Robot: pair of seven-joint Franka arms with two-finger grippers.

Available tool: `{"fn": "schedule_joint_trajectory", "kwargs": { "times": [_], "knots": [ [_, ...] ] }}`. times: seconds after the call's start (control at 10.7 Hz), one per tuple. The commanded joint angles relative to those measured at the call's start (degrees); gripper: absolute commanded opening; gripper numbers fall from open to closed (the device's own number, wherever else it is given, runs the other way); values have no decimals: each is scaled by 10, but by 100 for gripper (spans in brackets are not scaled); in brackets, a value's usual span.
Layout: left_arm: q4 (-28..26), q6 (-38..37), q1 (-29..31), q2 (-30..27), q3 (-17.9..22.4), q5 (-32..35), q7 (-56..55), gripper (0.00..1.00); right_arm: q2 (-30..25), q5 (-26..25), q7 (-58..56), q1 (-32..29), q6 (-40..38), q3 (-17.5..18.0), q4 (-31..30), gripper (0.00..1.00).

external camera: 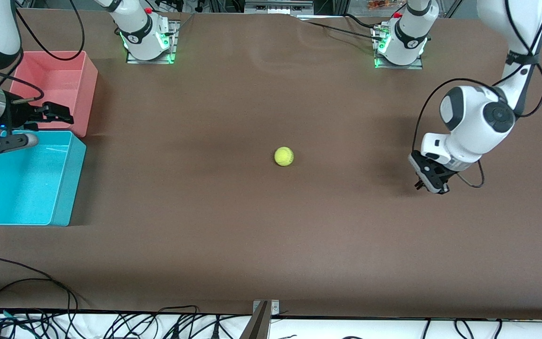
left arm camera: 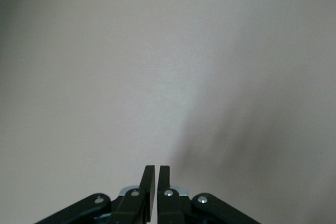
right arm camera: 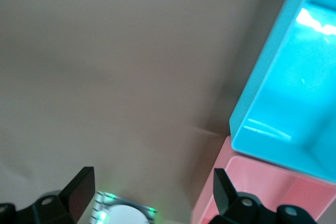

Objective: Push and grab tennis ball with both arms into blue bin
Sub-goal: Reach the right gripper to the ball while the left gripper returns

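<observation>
While the ball [external camera: 283, 156] sits mid-table, the left gripper [external camera: 430, 184] hangs at its 3 o'clock, fingers nearly pressed together. Right gripper [external camera: 40, 126] waits spread over the bins' [external camera: 59, 207] shared edge.

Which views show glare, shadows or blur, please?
Front view: sharp; the tennis ball and left gripper cast soft shadows on the table. Right wrist view: bright glare inside the blue bin, slightly blurred. Left wrist view: washed-out table, with one soft shadow.
</observation>
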Motion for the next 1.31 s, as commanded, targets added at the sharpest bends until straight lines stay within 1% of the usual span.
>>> {"fn": "schedule_joint_trajectory", "kwargs": {
  "times": [0.0, 0.09, 0.19, 0.37, 0.47, 0.56, 0.65, 0.75, 0.84, 0.93, 1.03, 1.21],
  "knots": [
    [-35, -25, 1, -83, 6, -7, 3, 33, 12, 12, -205, 2, 0, -1, -20, 100],
    [-34, -52, 1, -102, 18, -8, 3, 36, 16, 12, -240, 3, 0, -1, -26, 100],
    [-34, -73, 1, -119, 21, -7, 3, 36, 22, 12, -290, 3, 1, -1, -35, 100],
    [-29, -127, 1, -153, 45, -7, -7, 36, 33, 12, -391, 4, 21, -1, -54, 100],
    [-18, -157, 1, -164, 57, 3, -31, 34, 33, 12, -421, 5, 36, -1, -71, 100],
    [-6, -179, 2, -172, 67, 46, -70, 44, 33, 15, -437, 5, 54, -1, -93, 100],
    [-1, -184, 2, -178, 71, 58, -91, 99, 32, 23, -438, 5, 69, -1, -114, 100],
    [5, -186, 1, -180, 71, 59, -114, 100, 30, 27, -436, 5, 88, -1, -140, 100],
    [15, -216, 1, -181, 69, 64, -159, 100, 29, 56, -433, 4, 103, -3, -171, 100],
    [39, -253, 0, -182, 67, 64, -208, 100, 23, 77, -428, 5, 124, -3, -202, 100],
    [68, -292, -2, -181, 65, 65, -255, 100, -1, 79, -399, 6, 152, 12, -240, 100],
    [104, -356, -4, -181, 63, 64, -341, 100, -54, 78, -308, 7, 192, 68, -303, 100]
  ]
}}
